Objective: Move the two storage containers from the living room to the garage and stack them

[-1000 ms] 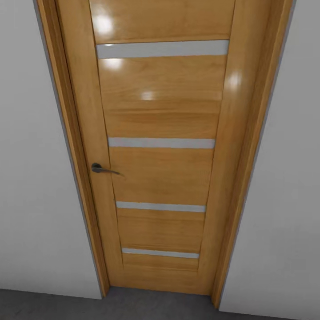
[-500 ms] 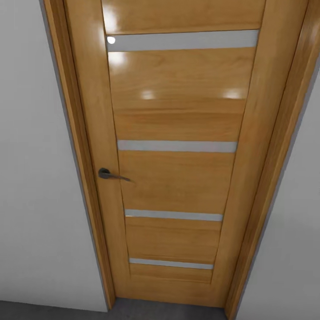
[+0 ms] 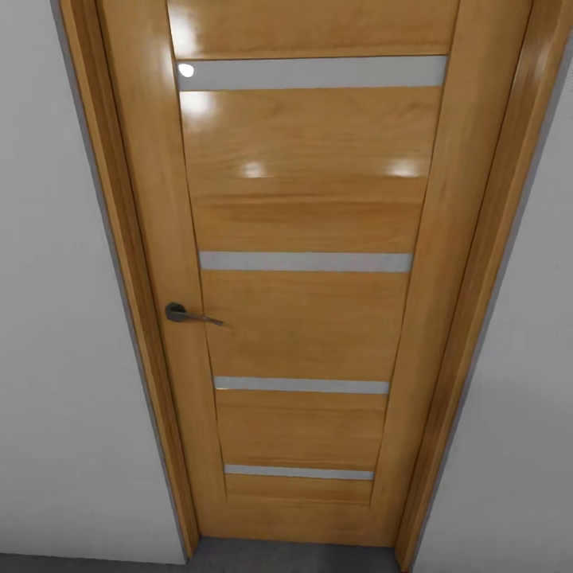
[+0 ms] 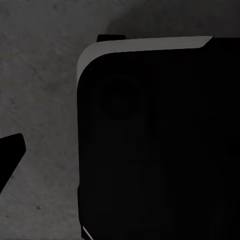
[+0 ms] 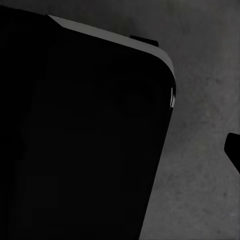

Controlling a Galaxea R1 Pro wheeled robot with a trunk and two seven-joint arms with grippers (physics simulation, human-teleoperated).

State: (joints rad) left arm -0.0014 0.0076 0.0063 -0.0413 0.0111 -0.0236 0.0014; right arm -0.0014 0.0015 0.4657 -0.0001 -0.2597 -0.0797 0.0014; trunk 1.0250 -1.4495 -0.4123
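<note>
We face a closed wooden door (image 3: pixel 302 318) with a grey handle (image 3: pixel 187 315); whether our hands are spread, we cannot tell.

Floor (image 3: pixel 294 557): dark grey strip visible at the foot of the head view, running under the bottom edge of a closed wooden door (image 3: pixel 298 318) and meeting the white wall on either side of the frame.

Left wrist view: same floor (image 4: pixel 40 90), dark grey, rough, mottled concrete texture. A black rounded-corner robot body (image 4: pixel 160 150) with a pale grey edge stands over it and casts a soft shadow along that edge.

Right wrist view: concrete floor (image 5: pixel 205 75) again, mottled grey, beside the same kind of black body (image 5: pixel 80 135). Contact between body and floor cannot be judged.
</note>
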